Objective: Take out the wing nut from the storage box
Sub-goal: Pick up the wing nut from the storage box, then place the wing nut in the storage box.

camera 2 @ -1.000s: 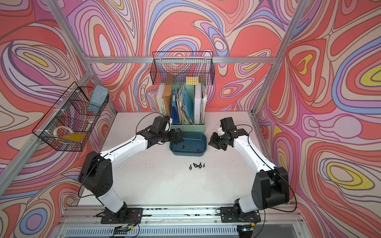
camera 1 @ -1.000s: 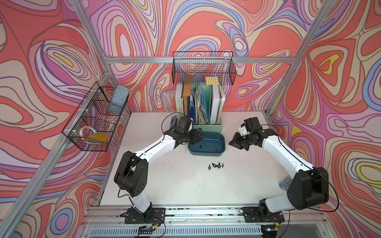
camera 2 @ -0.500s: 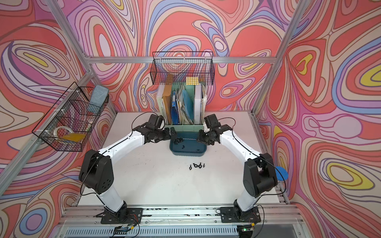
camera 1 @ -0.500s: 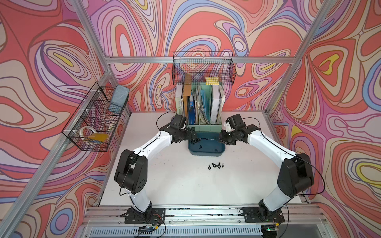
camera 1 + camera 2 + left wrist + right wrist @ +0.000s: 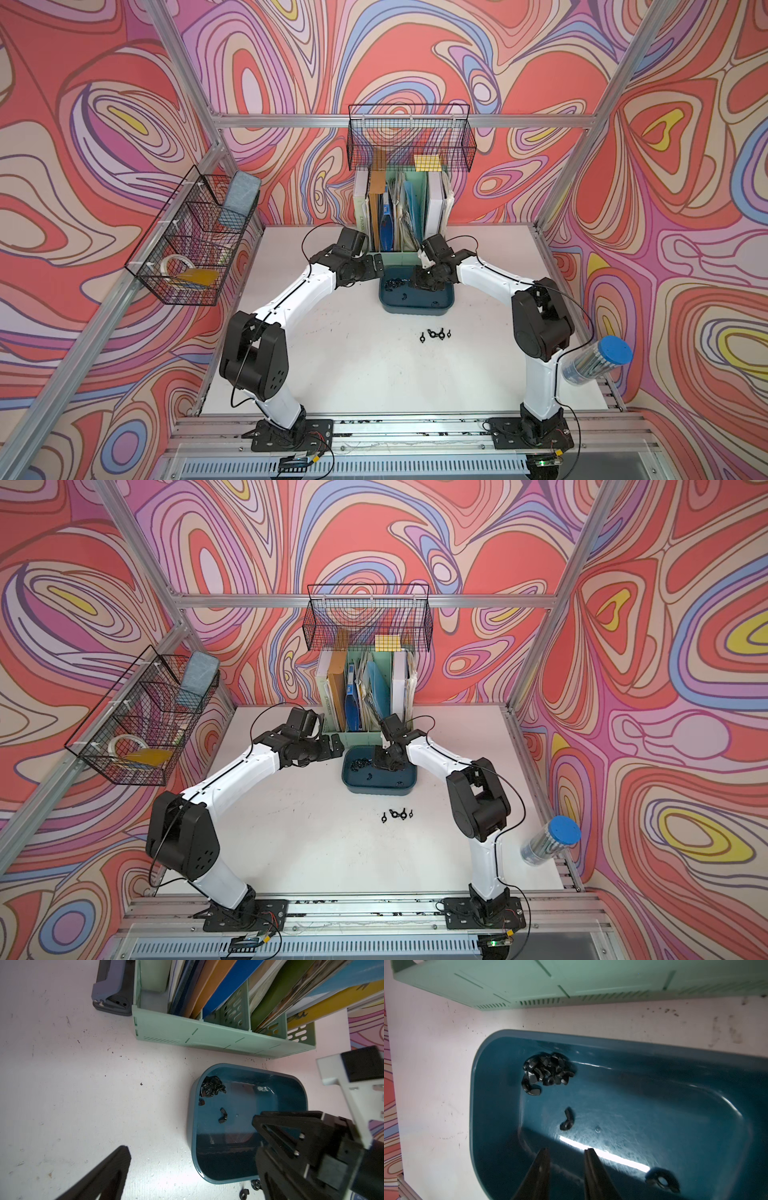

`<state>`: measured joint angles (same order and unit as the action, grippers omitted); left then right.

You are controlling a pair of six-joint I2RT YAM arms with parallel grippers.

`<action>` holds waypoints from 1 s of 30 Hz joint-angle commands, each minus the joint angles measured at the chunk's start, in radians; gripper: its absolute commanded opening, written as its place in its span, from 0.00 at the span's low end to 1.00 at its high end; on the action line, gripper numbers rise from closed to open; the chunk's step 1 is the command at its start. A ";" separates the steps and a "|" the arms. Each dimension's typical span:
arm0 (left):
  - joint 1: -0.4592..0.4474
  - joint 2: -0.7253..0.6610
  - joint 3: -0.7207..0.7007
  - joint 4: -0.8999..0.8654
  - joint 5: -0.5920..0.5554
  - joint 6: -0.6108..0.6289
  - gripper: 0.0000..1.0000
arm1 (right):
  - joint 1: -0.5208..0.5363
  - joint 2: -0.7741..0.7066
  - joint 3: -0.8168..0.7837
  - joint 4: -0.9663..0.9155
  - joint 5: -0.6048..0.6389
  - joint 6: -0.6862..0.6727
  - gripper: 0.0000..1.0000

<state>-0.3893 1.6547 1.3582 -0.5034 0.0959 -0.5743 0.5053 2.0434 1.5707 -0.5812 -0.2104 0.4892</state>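
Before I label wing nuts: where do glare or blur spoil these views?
Right wrist: a white glare streak crosses the storage box floor by the right tool; file holder blurred. Left wrist: sharp, box interior partly shadowed. Top views: wing nuts tiny.

Top views bright, even; right wrist view dim, perhaps blurred, glare on storage box point(image 5: 496, 1126).

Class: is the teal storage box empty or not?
Not empty: the storage box holds a clump of wing nuts and loose ones.

Dark teal storage box point(image 5: 415, 309); black wing nuts point(image 5: 548, 1070); mint-green file holder point(image 5: 207, 1039); white, dark-speckled desk point(image 5: 353, 365); walls point(image 5: 124, 124) swirled coral, pink, lilac, blue, yellow.
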 commanded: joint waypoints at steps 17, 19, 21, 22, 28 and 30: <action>0.024 -0.003 -0.007 -0.057 0.015 0.025 0.99 | 0.027 0.299 0.276 -0.001 0.073 -0.109 0.27; 0.024 0.000 -0.003 -0.057 0.018 0.026 0.99 | 0.026 0.298 0.266 0.003 0.077 -0.109 0.23; 0.026 0.006 0.001 -0.057 0.023 0.026 0.99 | 0.026 0.295 0.256 0.006 0.081 -0.110 0.18; 0.026 0.009 0.004 -0.057 0.026 0.025 0.99 | 0.026 0.293 0.253 0.008 0.080 -0.108 0.17; 0.027 0.025 0.014 -0.055 0.043 0.016 0.99 | 0.026 0.247 0.211 0.036 0.056 -0.096 0.06; 0.027 0.025 0.013 -0.055 0.046 0.014 0.99 | 0.026 0.229 0.198 0.043 0.053 -0.088 0.04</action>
<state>-0.3714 1.6650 1.3582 -0.5365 0.1276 -0.5648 0.5274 2.3062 1.8050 -0.5270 -0.1600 0.3885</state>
